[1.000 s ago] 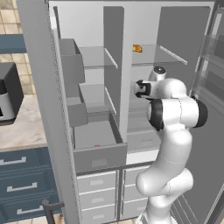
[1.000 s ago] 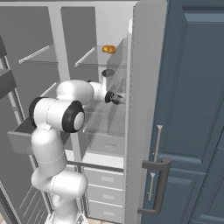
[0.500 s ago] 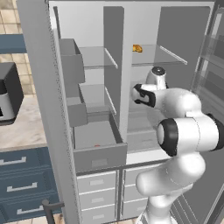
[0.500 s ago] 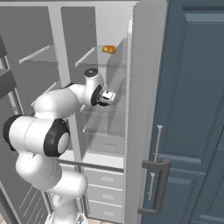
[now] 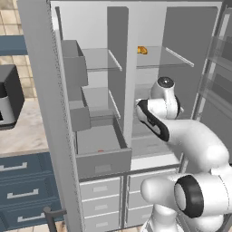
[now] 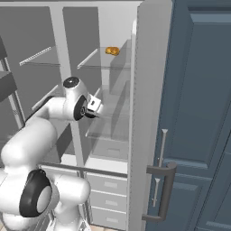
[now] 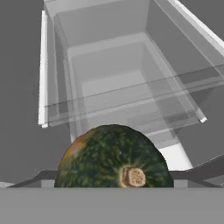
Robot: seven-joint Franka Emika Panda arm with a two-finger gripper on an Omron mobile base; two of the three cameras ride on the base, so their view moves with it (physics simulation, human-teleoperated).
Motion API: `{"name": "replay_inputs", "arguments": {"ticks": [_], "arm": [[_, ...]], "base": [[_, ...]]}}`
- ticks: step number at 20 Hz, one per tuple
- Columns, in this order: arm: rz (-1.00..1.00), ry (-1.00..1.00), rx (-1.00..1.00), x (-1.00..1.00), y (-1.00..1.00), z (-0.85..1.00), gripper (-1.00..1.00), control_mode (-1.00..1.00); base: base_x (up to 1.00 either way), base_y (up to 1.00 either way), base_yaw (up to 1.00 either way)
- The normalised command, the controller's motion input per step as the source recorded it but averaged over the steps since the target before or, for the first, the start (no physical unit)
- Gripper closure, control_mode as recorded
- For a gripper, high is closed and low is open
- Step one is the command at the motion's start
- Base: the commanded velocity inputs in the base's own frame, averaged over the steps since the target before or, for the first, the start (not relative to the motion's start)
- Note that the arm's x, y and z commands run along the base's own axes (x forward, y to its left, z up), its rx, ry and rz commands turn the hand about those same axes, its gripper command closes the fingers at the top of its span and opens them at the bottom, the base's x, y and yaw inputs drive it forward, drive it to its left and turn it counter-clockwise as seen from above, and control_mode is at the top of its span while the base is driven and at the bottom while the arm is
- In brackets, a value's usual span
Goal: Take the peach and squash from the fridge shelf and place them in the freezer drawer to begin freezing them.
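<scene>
With the squash (image 7: 114,157) low centre in the hand view, fingers appear clamped on it, ready for the drawer (image 5: 102,156), lower left.

I see an orange-yellow lumpy item (image 5: 142,50) on the fridge's upper glass shelf (image 5: 156,59), near its back edge. Left of the fridge, dark blue drawers (image 5: 25,192) sit under a beige counter (image 5: 22,131) carrying a dark appliance (image 5: 9,97).

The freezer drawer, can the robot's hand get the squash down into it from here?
Probably yes. The freezer drawer stands pulled out with its top open, and the gripper holding the squash has nothing between them.
</scene>
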Motion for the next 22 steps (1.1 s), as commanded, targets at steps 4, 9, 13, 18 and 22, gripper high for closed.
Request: {"name": "replay_inputs", "arguments": {"ticks": [4,9,13,18,22], "arm": [[0.00,0.07,0.00,-0.73,0.76,0.17,1.00,-1.00],[0.06,0.17,0.00,-0.09,0.99,0.00,1.00,-1.00],[0.10,0.23,0.00,0.06,0.94,-0.08,1.00,-1.00],[0.09,0.27,0.00,0.30,0.84,-0.24,1.00,-1.00],[0.06,0.16,0.00,0.14,0.42,-0.61,1.00,-1.00]], "base": [[0.00,0.00,0.00],[0.00,0.00,0.00],[0.00,0.00,0.00],[0.00,0.00,0.00],[0.00,0.00,0.00]]}}
